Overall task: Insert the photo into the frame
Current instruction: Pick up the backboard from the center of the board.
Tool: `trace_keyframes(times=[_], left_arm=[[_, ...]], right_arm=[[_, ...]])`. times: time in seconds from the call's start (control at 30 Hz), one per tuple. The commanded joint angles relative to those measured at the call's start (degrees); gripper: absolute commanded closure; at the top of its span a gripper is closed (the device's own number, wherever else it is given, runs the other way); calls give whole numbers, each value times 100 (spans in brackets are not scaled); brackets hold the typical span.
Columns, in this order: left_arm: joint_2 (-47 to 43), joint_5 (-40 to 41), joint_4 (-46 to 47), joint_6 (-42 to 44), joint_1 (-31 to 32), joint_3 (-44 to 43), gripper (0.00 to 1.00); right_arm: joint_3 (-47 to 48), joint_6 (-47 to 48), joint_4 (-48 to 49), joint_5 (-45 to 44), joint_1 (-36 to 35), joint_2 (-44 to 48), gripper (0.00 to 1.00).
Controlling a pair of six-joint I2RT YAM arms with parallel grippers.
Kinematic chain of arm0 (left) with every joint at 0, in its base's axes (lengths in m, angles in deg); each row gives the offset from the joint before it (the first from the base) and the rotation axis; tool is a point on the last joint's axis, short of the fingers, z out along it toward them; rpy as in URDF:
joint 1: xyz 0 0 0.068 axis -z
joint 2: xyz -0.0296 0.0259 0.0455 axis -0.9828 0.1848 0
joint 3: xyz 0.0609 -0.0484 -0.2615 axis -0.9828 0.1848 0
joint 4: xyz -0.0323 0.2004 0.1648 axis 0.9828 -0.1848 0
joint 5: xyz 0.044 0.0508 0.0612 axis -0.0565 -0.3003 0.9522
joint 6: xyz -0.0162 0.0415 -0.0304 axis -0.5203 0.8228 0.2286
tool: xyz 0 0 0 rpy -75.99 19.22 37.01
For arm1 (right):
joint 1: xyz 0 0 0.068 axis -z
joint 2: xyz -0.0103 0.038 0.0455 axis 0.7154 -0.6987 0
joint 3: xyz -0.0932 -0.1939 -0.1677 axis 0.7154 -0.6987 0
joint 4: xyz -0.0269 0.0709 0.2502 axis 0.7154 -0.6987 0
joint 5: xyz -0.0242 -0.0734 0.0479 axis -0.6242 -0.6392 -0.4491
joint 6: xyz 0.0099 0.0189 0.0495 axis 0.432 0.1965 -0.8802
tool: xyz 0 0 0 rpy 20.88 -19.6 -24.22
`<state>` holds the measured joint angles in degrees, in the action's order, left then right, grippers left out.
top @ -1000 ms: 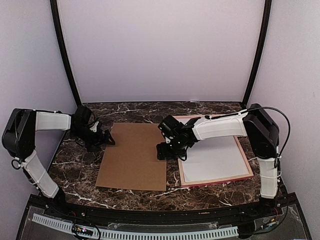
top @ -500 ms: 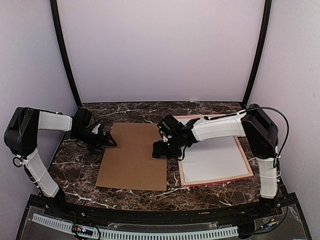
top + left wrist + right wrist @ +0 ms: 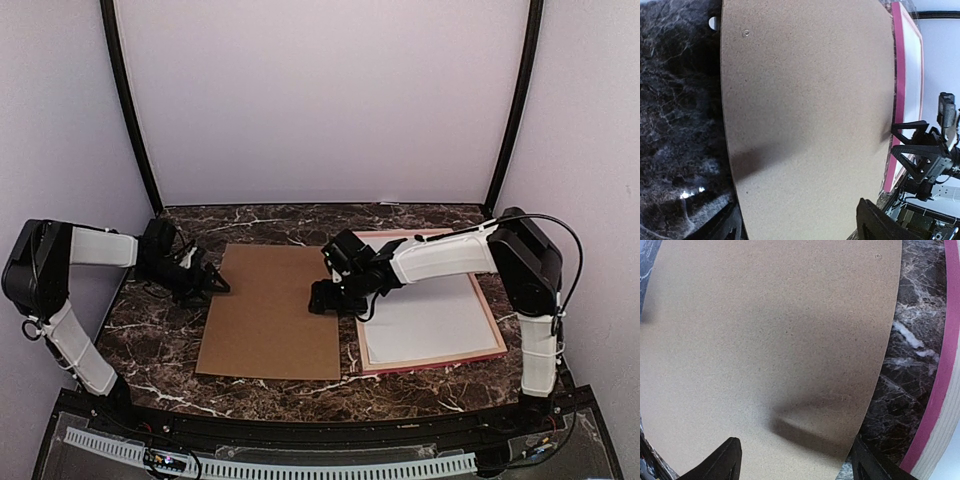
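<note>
Over edges of the cardboard (image 3: 270, 310): left end effector (image 3: 212, 285) and right end effector (image 3: 322, 302), jaws apart, empty, tips cropped in wrist views. Right of counter (image 3: 150, 340): the photo (image 3: 430, 320), white back up inside the frame (image 3: 440, 363); printed side hidden.

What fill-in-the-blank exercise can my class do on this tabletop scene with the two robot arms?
1. In the top view, the pink frame lies to the ___ of the brown cardboard backing board.
2. The photo inside the frame shows its plain ___ back.
3. The left gripper and right gripper are at opposite side edges of the ___.
Missing words: right; white; backing board.
</note>
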<state>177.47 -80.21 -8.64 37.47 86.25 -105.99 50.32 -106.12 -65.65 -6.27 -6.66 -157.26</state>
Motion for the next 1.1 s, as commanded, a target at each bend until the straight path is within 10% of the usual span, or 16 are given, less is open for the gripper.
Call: trace_keyframes(times=[0.0, 1.07], left_arm=[[-685, -1314, 395, -37, 153, -7, 20], [-1684, -1552, -232, 161, 159, -511, 58]], right_arm=[[-206, -12, 222, 333, -84, -113, 24], [-1330, 625, 2223, 1586, -48, 45, 24]])
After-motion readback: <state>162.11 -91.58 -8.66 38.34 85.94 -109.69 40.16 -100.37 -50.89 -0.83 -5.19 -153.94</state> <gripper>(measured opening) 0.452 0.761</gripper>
